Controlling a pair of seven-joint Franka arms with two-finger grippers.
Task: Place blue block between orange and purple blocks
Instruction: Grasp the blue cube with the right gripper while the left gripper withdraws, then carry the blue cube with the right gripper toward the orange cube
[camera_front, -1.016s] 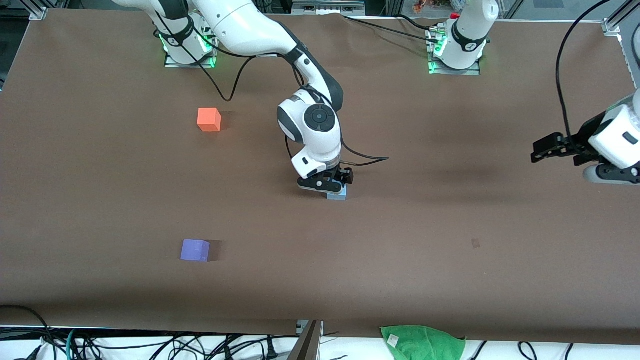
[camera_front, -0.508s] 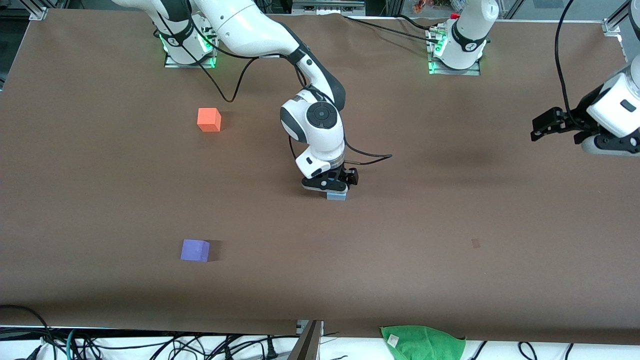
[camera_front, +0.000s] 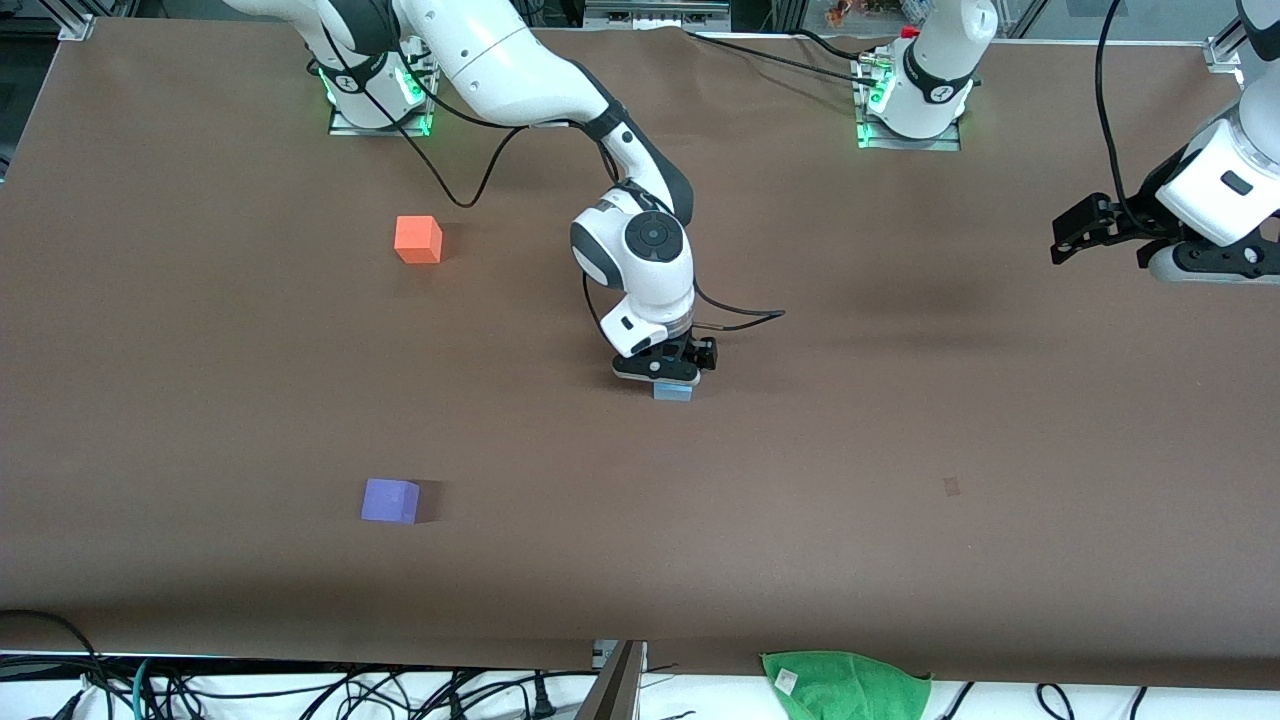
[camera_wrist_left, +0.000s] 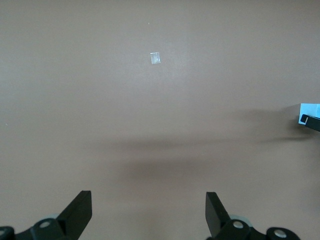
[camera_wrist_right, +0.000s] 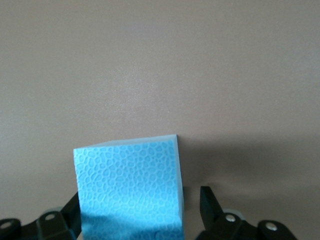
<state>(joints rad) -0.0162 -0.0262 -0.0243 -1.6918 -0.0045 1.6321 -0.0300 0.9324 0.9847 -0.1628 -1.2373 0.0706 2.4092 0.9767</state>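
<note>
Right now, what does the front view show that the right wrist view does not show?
Only the front view shows the orange block, the purple block, the waiting left gripper and a green cloth. Only the right wrist view shows the blue block's pebbled surface between the fingers, with a gap on one side. Both show the blue block, right gripper and table.

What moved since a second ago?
The left pincer rose and drew back at its end of the table, open. The right pincer barely shifted, low over the blue block, fingers either side. The orange block and purple block stayed put.
</note>
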